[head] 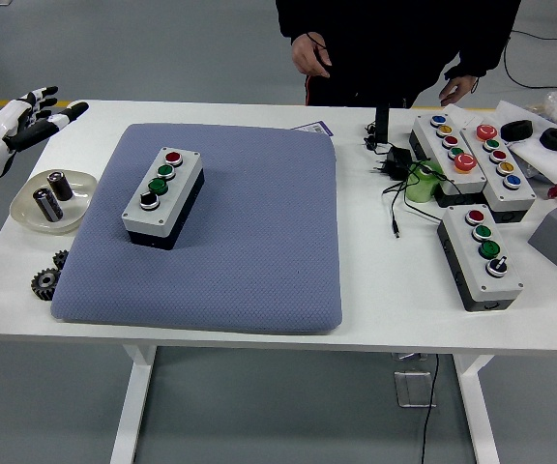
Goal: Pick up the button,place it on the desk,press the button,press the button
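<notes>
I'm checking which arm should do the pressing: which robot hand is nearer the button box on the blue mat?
Left. The left hand hovers open, left of the button box; the right hand is out of view.
</notes>
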`<action>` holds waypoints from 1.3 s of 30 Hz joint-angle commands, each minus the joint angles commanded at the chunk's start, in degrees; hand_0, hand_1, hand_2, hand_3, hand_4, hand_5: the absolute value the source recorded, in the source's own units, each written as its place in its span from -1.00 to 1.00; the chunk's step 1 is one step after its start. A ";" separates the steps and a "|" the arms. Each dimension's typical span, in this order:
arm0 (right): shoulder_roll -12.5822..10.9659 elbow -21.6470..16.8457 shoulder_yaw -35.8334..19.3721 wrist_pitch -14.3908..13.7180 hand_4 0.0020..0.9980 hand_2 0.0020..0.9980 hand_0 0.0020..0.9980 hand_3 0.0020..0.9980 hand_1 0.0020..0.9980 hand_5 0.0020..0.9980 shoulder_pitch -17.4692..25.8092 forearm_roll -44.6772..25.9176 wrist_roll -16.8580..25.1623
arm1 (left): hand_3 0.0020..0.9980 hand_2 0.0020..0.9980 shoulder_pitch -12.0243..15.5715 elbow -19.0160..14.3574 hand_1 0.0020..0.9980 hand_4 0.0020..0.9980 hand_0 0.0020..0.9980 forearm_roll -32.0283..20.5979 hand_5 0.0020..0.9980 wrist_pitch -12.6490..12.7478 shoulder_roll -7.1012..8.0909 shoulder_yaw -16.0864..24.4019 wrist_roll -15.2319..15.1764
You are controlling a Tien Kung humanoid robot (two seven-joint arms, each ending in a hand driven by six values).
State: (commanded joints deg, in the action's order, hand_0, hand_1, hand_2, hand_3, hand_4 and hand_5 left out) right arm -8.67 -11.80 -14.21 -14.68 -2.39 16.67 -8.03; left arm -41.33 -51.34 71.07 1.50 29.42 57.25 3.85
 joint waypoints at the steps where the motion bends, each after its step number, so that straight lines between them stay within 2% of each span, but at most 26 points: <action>1: -0.15 0.05 0.34 -0.02 -0.57 0.51 0.55 0.21 0.48 -0.67 0.04 -0.07 0.14 | 1.00 1.00 -0.01 -0.58 1.00 1.00 0.98 1.44 0.47 -0.22 0.02 -0.20 0.63; 3: -0.73 0.24 2.34 -0.21 -0.57 0.51 0.55 0.21 0.48 -0.67 -0.11 -0.43 0.87 | 1.00 1.00 -0.16 -1.71 1.00 1.00 1.00 3.82 0.47 -1.05 -0.17 -0.23 2.61; 6: -1.25 0.40 5.33 -0.53 -0.57 0.51 0.55 0.21 0.48 -0.67 -0.74 -1.26 1.39 | 1.00 1.00 -1.39 -2.59 1.00 1.00 1.00 6.98 0.47 -2.31 -1.33 -1.37 6.41; 8: -1.32 0.28 4.29 -0.78 -0.57 0.50 0.54 0.21 0.45 -0.67 -0.69 -0.35 1.39 | 1.00 1.00 -2.07 -2.95 1.00 1.00 1.00 9.70 0.46 -2.70 -2.01 -2.48 9.10; 11: -1.04 0.12 0.26 -1.12 -0.57 0.50 0.54 0.21 0.45 -0.67 -0.37 2.34 1.23 | 1.00 1.00 -2.79 -3.91 1.00 1.00 1.00 14.16 0.46 -1.95 -2.97 -3.71 12.56; 13: -0.96 0.05 -1.36 -1.31 -0.57 0.50 0.54 0.21 0.45 -0.67 -0.24 2.76 1.32 | 1.00 1.00 -2.81 -4.72 1.00 1.00 1.00 15.75 0.46 -1.90 -3.17 -3.87 14.05; 25: -0.85 0.26 -1.21 -1.17 -0.57 0.50 0.54 0.20 0.46 -0.65 -0.18 2.42 1.26 | 1.00 1.00 -2.29 -9.01 1.00 1.00 1.00 19.13 0.44 -2.46 -3.17 -5.95 20.91; 28: -0.66 0.27 -1.92 -1.11 -0.58 0.50 0.54 0.20 0.46 -0.65 0.04 2.67 1.14 | 1.00 1.00 -2.48 -9.63 1.00 1.00 1.00 20.41 0.43 -2.39 -4.50 -7.10 23.24; 34: -0.33 0.29 -3.22 -0.96 -0.58 0.50 0.53 0.20 0.46 -0.65 0.41 2.77 1.05 | 1.00 1.00 -4.18 -6.61 1.00 1.00 1.00 24.11 0.42 -1.87 -8.40 -9.31 28.33; 39: -0.09 0.38 -3.30 -0.82 -0.58 0.50 0.54 0.20 0.46 -0.65 0.61 2.23 0.98 | 1.00 1.00 -5.06 -5.06 1.00 1.00 1.00 24.70 0.40 -2.30 -10.44 -10.52 30.94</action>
State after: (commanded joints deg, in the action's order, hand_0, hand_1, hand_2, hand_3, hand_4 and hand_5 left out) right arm -8.77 -11.42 -17.51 -15.50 -1.77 18.90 -7.04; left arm -46.39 -56.40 95.77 -0.81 18.98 46.73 34.79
